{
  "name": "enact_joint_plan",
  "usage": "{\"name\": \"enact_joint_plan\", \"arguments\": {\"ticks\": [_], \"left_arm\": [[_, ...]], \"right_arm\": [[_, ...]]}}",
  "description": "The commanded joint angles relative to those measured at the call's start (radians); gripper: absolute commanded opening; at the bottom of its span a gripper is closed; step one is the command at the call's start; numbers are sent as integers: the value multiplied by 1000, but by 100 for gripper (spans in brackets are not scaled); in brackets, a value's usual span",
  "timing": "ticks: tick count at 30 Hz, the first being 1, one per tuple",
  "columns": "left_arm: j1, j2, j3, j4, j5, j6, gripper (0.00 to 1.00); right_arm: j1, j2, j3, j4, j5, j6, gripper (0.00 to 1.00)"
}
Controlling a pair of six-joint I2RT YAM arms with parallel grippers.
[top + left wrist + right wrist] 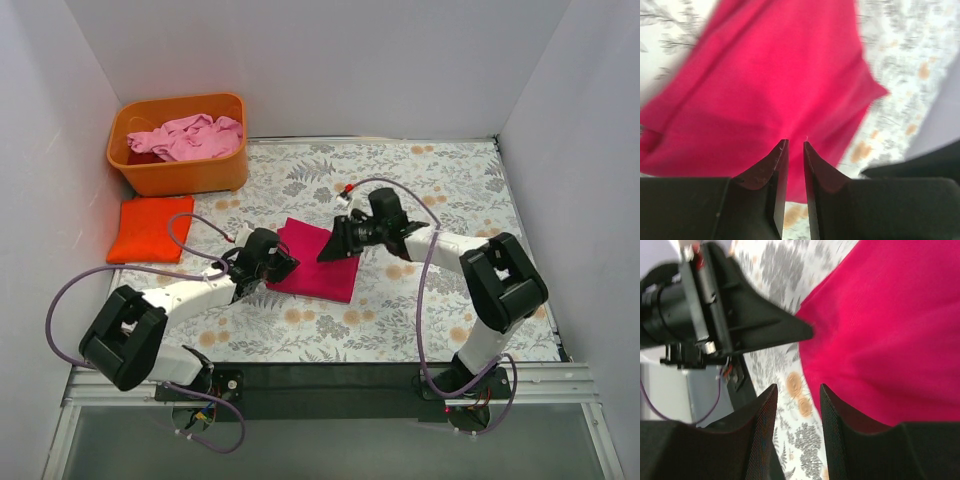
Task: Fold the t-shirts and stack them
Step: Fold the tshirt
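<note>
A magenta-red t-shirt [322,264] lies folded into a rectangle at the table's middle; it also fills the left wrist view [770,85] and the right wrist view [890,325]. My left gripper [284,264] hovers over its left edge, all but shut with a thin slit and nothing in it [795,142]. My right gripper [328,250] hangs over the shirt's far part, open and empty [798,386]. An orange t-shirt [150,228] lies folded at the left. A pale pink t-shirt [190,136] is crumpled in the tub, over a dark red one [146,157].
The orange plastic tub [180,175] stands at the back left by the wall. White walls close in the floral table [450,180] on three sides. The left arm's black gripper body [740,325] shows close by in the right wrist view.
</note>
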Motion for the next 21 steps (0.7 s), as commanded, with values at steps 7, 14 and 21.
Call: {"name": "enact_joint_plan", "arguments": {"ticks": [7, 14, 21], "left_arm": [[43, 164, -75, -31, 32, -55, 17], [97, 73, -144, -23, 76, -53, 17], [110, 62, 74, -14, 9, 191, 30]], "right_arm": [[104, 229, -74, 80, -26, 60, 40], [57, 197, -114, 83, -57, 46, 39], [-60, 130, 4, 81, -107, 79, 40]]}}
